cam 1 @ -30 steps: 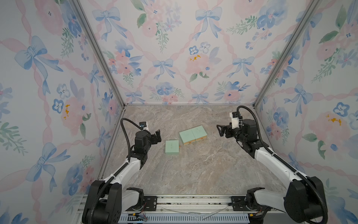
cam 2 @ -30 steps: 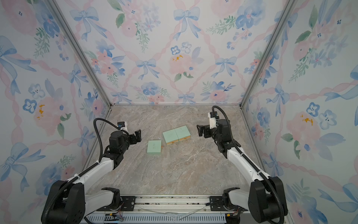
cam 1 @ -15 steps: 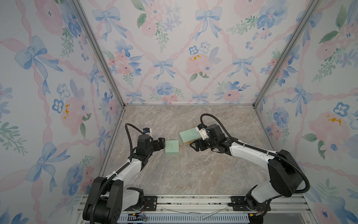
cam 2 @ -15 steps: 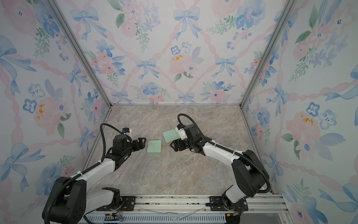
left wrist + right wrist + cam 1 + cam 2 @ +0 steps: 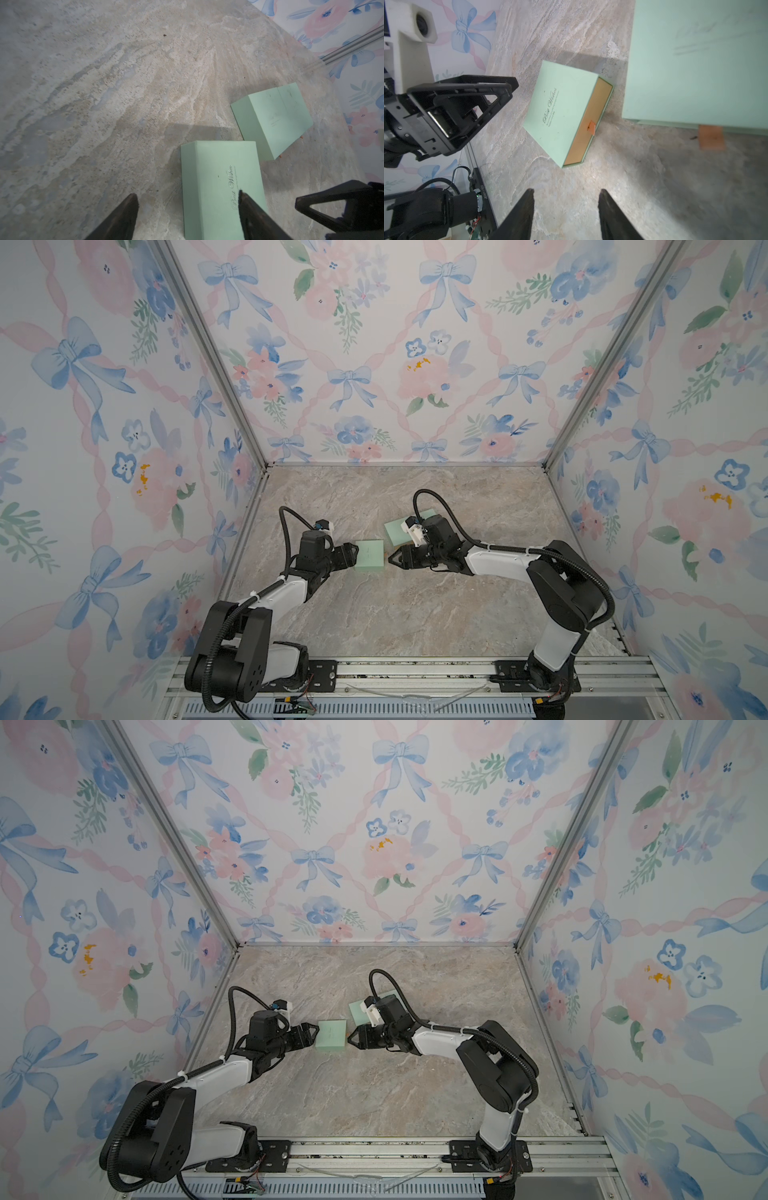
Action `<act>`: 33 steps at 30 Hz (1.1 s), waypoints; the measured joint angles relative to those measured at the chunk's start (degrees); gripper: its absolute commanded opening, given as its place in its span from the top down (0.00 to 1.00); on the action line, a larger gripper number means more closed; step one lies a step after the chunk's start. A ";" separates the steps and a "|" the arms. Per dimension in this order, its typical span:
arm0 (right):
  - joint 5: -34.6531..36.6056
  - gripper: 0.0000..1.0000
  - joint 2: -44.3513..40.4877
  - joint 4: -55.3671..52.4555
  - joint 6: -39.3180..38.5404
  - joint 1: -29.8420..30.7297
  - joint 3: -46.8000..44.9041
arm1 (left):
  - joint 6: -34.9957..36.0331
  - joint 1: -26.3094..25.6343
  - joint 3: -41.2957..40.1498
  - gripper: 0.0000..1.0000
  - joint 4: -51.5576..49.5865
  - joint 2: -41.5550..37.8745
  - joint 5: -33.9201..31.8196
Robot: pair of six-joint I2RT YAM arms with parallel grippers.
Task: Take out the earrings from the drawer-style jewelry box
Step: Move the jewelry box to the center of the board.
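On drawer front [image 5: 598, 99], right-wrist-only: orange tab [image 5: 591, 127]

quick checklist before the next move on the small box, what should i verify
1. Drawer of small box open: not ok, shut.
2. Earrings inside: cannot tell.
3. Tab free and facing right hand: ok.
4. Right hand open, nothing in it: ok.
5. Right hand at tab: not ok, short of it.
6. Left hand bracing small box: cannot tell; it is at the opposite end, contact unclear.
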 measured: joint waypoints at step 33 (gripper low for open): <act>-0.02 0.72 4.09 7.41 7.34 -2.80 -0.50 | 0.02 -0.87 1.88 0.35 3.30 9.29 7.39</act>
